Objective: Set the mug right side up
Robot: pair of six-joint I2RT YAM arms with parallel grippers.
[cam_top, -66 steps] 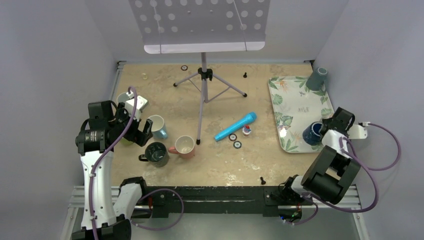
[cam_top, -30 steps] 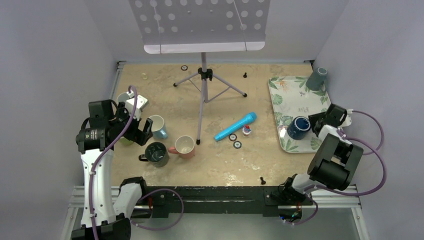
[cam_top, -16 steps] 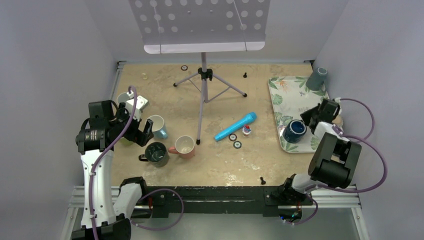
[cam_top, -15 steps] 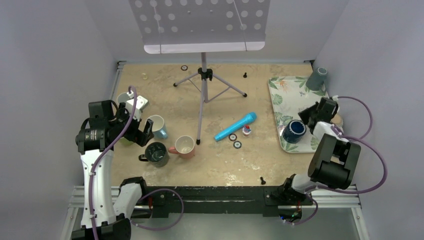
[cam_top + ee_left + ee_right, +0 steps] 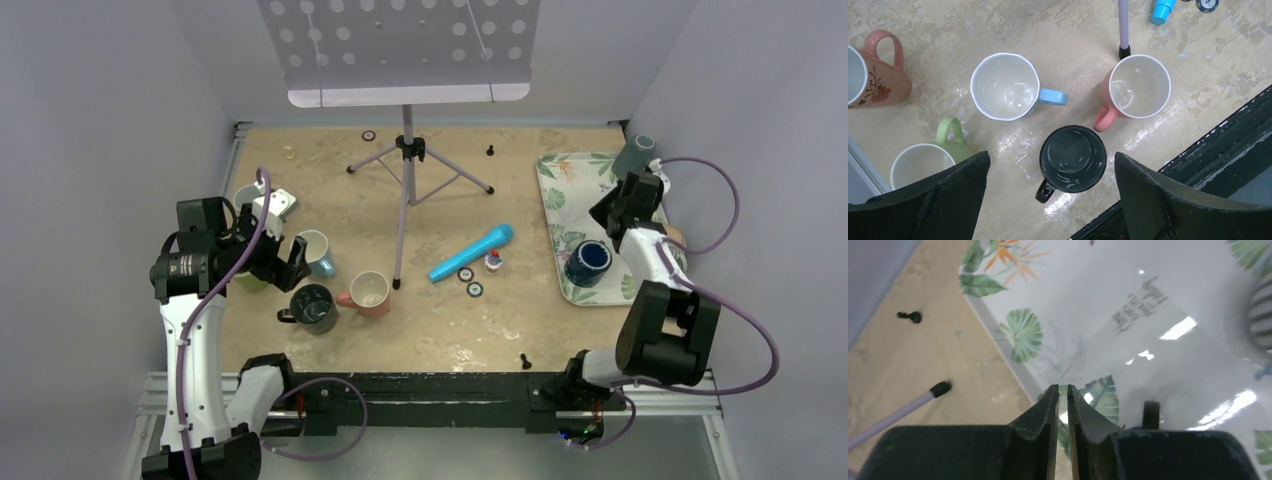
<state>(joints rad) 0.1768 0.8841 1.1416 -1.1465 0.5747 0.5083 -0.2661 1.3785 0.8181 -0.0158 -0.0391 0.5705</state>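
Note:
A dark blue mug (image 5: pixel 588 262) stands mouth up on the leaf-patterned tray (image 5: pixel 585 190), at its near left part. My right gripper (image 5: pixel 617 207) hovers over the tray beyond the mug, apart from it; in the right wrist view it (image 5: pixel 1062 387) is shut with nothing between the jaws. A grey-teal mug (image 5: pixel 634 155) sits at the tray's far right corner; I cannot tell which way up it is. My left gripper (image 5: pixel 285 262) is open and empty above a black mug (image 5: pixel 1073 158).
Upright mugs cluster at the left: white with a blue handle (image 5: pixel 1005 86), pink (image 5: pixel 1139 86), green (image 5: pixel 923 165), floral pink (image 5: pixel 873 75). A music stand (image 5: pixel 405 150) occupies the middle back. A blue toy microphone and small caps lie mid-table.
My right gripper carried the dark blue mug leftward onto the tray, let go of it, then pulled away toward the back and closed. The left arm has barely moved.

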